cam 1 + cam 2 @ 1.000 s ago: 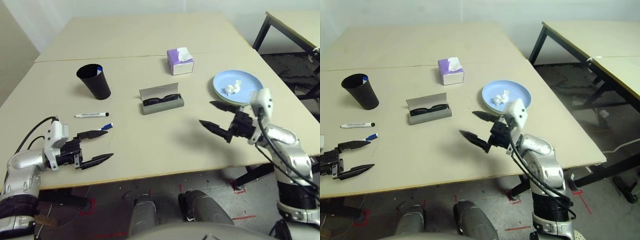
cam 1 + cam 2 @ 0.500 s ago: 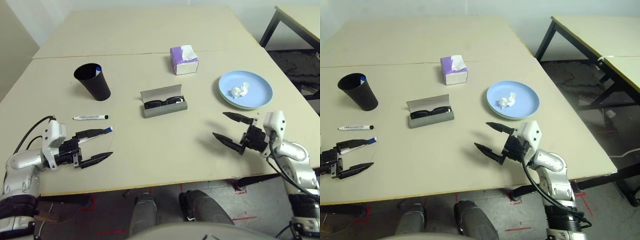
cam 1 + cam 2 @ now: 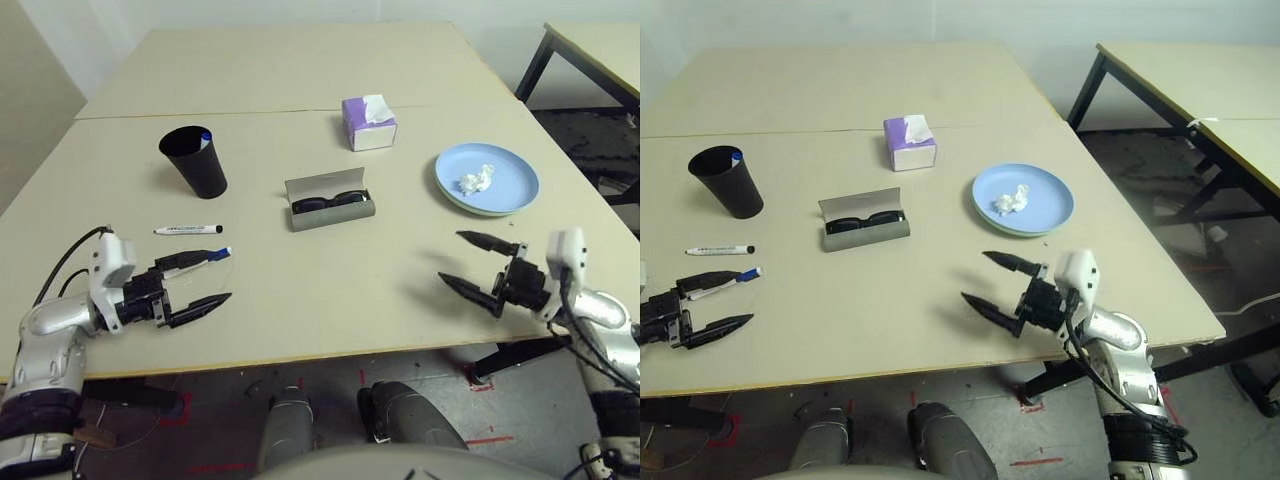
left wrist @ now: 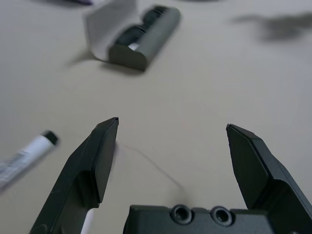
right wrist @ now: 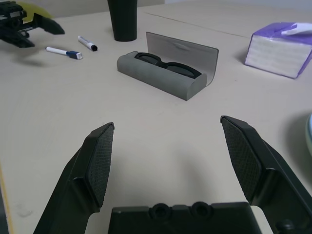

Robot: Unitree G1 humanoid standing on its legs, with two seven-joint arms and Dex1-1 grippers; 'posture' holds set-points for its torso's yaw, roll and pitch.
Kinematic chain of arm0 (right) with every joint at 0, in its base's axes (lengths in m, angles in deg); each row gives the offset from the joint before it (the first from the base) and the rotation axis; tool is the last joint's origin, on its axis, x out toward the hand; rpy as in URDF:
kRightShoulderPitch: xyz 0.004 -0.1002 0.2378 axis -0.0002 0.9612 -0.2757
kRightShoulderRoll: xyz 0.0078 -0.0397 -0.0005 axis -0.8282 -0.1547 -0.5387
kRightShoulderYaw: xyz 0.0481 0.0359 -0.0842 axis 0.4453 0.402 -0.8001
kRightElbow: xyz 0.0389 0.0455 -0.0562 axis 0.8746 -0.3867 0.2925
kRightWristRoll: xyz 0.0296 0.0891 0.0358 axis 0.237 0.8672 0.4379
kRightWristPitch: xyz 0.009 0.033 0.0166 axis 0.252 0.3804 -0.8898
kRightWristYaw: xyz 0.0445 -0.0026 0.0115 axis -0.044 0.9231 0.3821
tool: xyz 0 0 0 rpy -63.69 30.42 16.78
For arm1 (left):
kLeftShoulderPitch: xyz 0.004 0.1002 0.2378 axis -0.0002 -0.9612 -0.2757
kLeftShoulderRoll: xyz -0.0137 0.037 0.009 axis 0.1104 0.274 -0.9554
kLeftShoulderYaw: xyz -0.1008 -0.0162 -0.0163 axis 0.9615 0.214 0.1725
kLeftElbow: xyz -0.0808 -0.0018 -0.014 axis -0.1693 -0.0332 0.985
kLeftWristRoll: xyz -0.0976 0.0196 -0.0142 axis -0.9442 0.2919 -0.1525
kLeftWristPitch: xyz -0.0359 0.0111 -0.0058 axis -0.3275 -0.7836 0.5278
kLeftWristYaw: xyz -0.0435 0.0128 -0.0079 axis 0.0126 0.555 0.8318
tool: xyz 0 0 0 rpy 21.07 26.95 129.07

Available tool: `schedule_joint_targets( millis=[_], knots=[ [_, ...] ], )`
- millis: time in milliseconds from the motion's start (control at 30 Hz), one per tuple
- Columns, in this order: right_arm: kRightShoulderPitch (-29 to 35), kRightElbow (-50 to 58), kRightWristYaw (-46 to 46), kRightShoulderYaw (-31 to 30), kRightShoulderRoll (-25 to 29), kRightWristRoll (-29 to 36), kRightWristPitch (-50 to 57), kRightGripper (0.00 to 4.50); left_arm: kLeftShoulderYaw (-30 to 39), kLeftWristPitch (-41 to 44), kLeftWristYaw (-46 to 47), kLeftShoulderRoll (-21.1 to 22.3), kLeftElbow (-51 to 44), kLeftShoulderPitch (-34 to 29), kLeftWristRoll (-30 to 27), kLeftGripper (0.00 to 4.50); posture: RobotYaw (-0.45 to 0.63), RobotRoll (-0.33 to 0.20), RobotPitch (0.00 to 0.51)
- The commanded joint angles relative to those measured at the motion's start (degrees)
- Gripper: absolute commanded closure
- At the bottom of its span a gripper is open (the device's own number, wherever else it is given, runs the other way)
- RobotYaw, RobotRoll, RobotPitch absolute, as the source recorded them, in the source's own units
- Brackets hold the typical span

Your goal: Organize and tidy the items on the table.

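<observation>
Markers lie loose near the left gripper, spread wide and empty — likely awaiting the cup — the right gripper equally wide, empty

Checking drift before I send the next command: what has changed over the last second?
The right gripper has drawn back from the plates, toward the robot and rightward. The left gripper has edged slightly forward at the blue-capped marker. Nothing was grasped or released; both grippers stayed open, and the tabletop items stayed put.
</observation>
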Motion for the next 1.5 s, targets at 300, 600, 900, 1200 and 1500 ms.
schedule_joint_targets(
  millis=[300,600,900,1200,1500],
  knots=[
    [3.2,0.8,3.6,-1.3,1.7,0.5,-1.0,0.0,-2.4,9.5,17.1,-3.6,-6.7,5.7,3.6,1.49,-0.07,0.0,0.139],
    [3.6,0.3,3.4,-1.2,2.0,0.1,-1.7,0.0,-4.2,8.1,25.3,-7.5,-3.1,9.9,9.0,4.42,-0.08,0.0,0.13],
    [3.6,0.7,2.4,-1.8,1.7,-0.3,-1.6,0.0,-8.4,4.5,31.8,-13.8,5.8,18.6,15.1,4.47,-0.08,0.0,0.131],
    [4.2,1.6,0.7,-1.7,1.5,-0.3,-1.7,0.0,-11.4,-3.5,33.5,-17.8,24.3,30.6,20.0,4.47,-0.11,0.0,0.128],
    [5.0,2.6,-0.5,-1.5,1.8,-0.1,-1.4,0.0,-12.4,-7.9,33.4,-19.8,36.2,38.4,22.0,4.47,-0.13,0.0,0.128]
  ],
)
